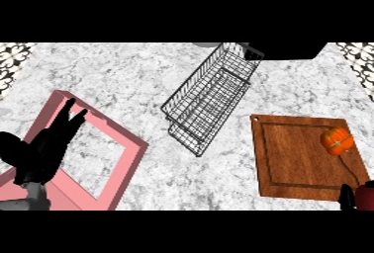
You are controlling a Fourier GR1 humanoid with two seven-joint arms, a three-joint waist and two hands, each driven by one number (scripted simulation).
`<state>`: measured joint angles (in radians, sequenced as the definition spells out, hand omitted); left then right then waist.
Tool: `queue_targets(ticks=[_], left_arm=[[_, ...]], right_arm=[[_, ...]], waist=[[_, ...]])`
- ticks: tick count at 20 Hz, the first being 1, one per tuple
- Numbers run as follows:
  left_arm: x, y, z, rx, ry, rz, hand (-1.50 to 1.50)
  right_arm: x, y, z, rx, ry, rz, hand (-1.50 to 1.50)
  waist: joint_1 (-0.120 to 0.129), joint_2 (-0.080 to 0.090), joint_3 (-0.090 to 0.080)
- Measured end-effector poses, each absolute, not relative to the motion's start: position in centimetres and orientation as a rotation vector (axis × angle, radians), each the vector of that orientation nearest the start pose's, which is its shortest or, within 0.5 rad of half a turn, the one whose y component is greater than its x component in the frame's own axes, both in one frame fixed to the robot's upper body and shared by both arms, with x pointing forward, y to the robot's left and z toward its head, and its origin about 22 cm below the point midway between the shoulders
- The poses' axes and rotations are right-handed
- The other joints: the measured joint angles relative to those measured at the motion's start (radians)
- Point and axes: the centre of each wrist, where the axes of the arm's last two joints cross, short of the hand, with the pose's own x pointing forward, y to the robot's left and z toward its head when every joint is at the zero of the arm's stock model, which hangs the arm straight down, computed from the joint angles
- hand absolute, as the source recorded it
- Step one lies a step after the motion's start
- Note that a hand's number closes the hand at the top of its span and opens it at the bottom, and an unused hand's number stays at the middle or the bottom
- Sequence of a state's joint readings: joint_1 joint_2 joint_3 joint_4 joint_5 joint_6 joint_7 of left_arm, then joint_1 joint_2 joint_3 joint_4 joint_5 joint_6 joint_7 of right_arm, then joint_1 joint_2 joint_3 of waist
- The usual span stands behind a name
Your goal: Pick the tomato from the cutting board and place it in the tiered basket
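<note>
A small orange pumpkin (337, 141) lies near the right edge of the brown wooden cutting board (300, 158) at the right of the counter. The black wire tiered basket (208, 96) stands in the middle, stretching from the far edge toward the board's left side. My right hand (359, 196) only peeks in at the lower right corner, just below the board's near right corner and already holding the red tomato. My left hand (44, 150) rests open at the lower left, fingers pointing up, far from both the tomato and the basket.
A pink square frame (116, 129) lies on the marble counter at the left, partly under my left hand. A dark object (292, 49) sits at the far edge behind the basket. Patterned wall tiles show at both upper corners.
</note>
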<state>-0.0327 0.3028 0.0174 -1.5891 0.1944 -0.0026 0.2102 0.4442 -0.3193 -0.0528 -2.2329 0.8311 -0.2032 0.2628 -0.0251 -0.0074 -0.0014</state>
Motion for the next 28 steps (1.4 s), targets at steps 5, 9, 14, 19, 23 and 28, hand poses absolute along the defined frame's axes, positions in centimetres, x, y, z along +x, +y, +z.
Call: queue_targets(ticks=[5,9,14,19,23,28], left_arm=[[25.0,29.3,3.7,0.082,-1.417,-0.086,0.00],[25.3,29.1,3.7,0.071,-1.423,-0.091,0.00],[25.9,29.1,3.7,0.059,-1.423,-0.103,0.00],[26.1,28.7,3.8,0.058,-1.423,-0.103,0.00],[25.9,28.9,3.6,0.066,-1.417,-0.099,0.00],[25.6,28.6,3.6,0.070,-1.420,-0.098,0.00]], right_arm=[[13.1,-27.7,12.9,-1.176,-1.505,0.476,1.50],[14.9,-25.6,14.5,-1.100,-1.516,0.489,1.50],[17.5,-21.5,17.4,-1.014,-1.559,0.508,1.50],[20.5,-16.4,20.1,-1.037,-1.577,0.503,1.50],[22.7,-13.2,21.8,-1.030,-1.589,0.503,1.50],[25.5,-10.2,22.0,-1.026,-1.556,0.522,1.50]], waist=[[0.015,0.004,0.000],[0.026,0.006,-0.001],[0.038,0.008,-0.002],[0.044,0.008,-0.002],[0.039,0.008,-0.001],[0.036,0.007,0.000]])
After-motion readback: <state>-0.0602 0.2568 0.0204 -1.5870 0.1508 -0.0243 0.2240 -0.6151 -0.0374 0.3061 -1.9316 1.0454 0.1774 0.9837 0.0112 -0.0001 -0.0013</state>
